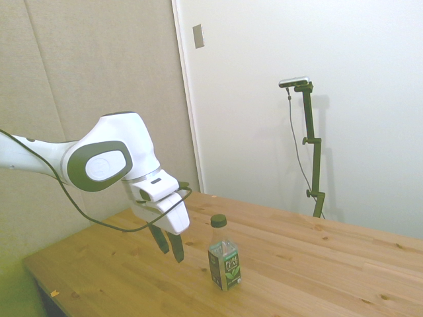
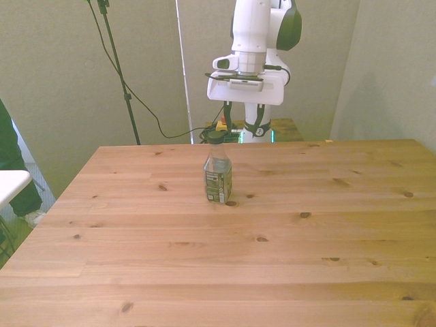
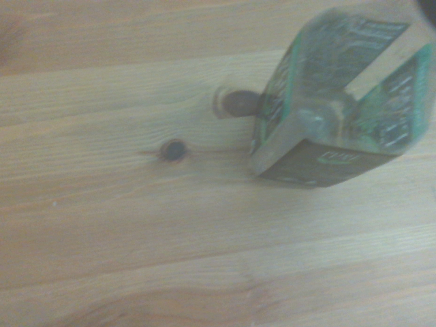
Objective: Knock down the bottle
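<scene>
Jaws hanging slightly parted and holding nothing, the gripper (image 1: 170, 247) is hovering just beside the bottle (image 1: 224, 261).

Bottle is standing upright on the table (image 2: 286, 231), long axis vertical, cap up. It is sitting beyond the fingertips, toward the side view's right, so a sideways sweep that way looks needed.

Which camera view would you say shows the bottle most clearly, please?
The side view: the bottle stands upright, cap to base unobstructed, label facing the camera. The front view shows it whole but smaller, its label less distinct. The wrist view catches it blurred, from above.
</scene>
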Available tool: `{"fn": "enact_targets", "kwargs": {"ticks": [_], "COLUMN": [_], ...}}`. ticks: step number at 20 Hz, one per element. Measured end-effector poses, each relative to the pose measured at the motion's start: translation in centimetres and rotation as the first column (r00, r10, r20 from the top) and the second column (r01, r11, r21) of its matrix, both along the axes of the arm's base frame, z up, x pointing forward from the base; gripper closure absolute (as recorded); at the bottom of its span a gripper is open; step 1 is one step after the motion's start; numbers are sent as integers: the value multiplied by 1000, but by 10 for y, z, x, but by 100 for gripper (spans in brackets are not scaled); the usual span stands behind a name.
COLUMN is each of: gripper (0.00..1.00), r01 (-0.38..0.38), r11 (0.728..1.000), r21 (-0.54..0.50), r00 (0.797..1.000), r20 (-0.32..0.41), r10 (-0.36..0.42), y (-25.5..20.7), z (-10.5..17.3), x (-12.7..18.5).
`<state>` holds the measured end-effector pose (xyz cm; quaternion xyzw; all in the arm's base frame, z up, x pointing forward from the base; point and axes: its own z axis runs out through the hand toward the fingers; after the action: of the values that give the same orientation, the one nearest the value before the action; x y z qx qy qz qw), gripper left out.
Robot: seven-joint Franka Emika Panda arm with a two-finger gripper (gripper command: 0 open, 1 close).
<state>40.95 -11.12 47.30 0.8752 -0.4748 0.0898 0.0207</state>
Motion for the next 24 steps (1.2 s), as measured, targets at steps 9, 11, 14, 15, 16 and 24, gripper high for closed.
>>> {"fn": "enact_targets", "kwargs": {"ticks": [9,11,14,15,16,24], "gripper": [100,100,100,100,100,100], "r01": [72,87,111,118,127,216], "r11": [997,996,993,992,991,976], "r21": [-29,-29,-33,-40,-45,-40], "r00": [996,995,992,990,989,972], "r20": [45,52,70,77,84,106], "r10": [-71,-85,-108,-115,-123,-211], "y": [-22,-24,-28,-29,-31,-52], "z": [5,7,16,19,23,14], "x": [26,34,48,53,58,117]}}
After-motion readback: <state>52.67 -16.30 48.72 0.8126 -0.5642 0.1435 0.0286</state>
